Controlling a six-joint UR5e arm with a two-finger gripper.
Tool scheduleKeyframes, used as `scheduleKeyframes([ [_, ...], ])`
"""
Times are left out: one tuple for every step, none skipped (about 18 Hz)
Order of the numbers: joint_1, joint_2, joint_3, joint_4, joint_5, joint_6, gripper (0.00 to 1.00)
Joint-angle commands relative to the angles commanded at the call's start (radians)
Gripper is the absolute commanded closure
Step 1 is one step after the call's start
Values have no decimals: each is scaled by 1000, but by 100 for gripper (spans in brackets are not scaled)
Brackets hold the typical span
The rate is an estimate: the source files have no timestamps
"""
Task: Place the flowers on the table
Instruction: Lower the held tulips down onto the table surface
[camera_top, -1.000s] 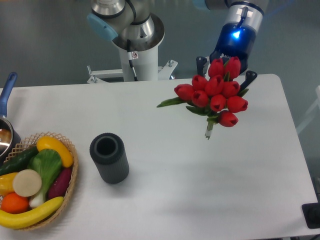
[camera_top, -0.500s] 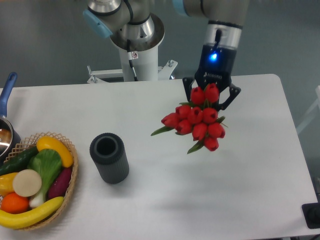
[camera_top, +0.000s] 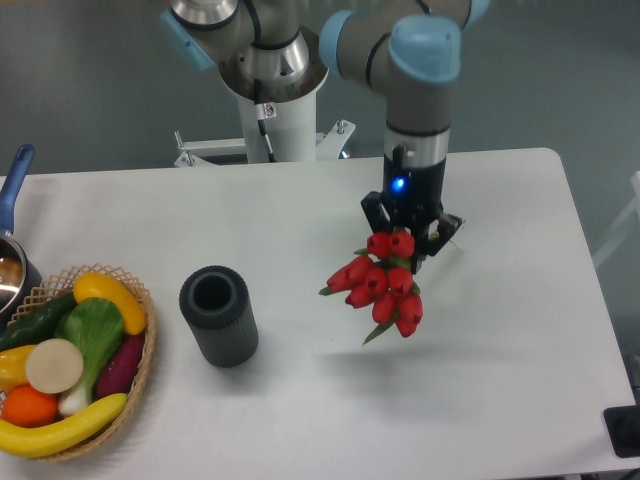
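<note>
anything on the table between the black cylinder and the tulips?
Nothing. In the fixed camera view, the stretch of white table between the black cylinder and the tulips held in the hand is bare.

The arm now reaches farther over the desk (camera_top: 520, 330), away from its far edge and toward the middle. The gripper (camera_top: 408, 243), earlier near the far right corner, hangs lower and more central. The flowers (camera_top: 383, 283) it carries have travelled with it toward the near edge, and the red heads now hang below the jaws, pointing down and forward.
</note>
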Motion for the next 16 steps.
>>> scheduleKeyframes([
  [-15, -23, 0, 3, 26, 0, 64],
  [-22, -40, 8, 2, 39, 0, 64],
  [-22, -60, 9, 2, 39, 2, 64],
  [-28, -81, 11, 5, 39, 0, 64],
  [-37, -95, 11, 8, 34, 0, 64],
  [-40, -108, 14, 8, 30, 0, 64],
  [-40, -121, 18, 8, 28, 0, 64],
  [-40, -140, 24, 9, 28, -2, 64],
  [-42, -149, 28, 8, 28, -2, 64],
  [-42, -158, 31, 9, 28, -2, 64],
  [-43, -163, 32, 9, 28, -2, 63],
  [-43, -172, 37, 9, 28, -2, 63],
  [-43, -177, 47, 9, 28, -2, 62],
  [-43, -184, 57, 9, 28, 0, 53],
  [-43, -187, 64, 12, 28, 2, 37],
  [-43, -189, 72, 11, 28, 0, 31],
])
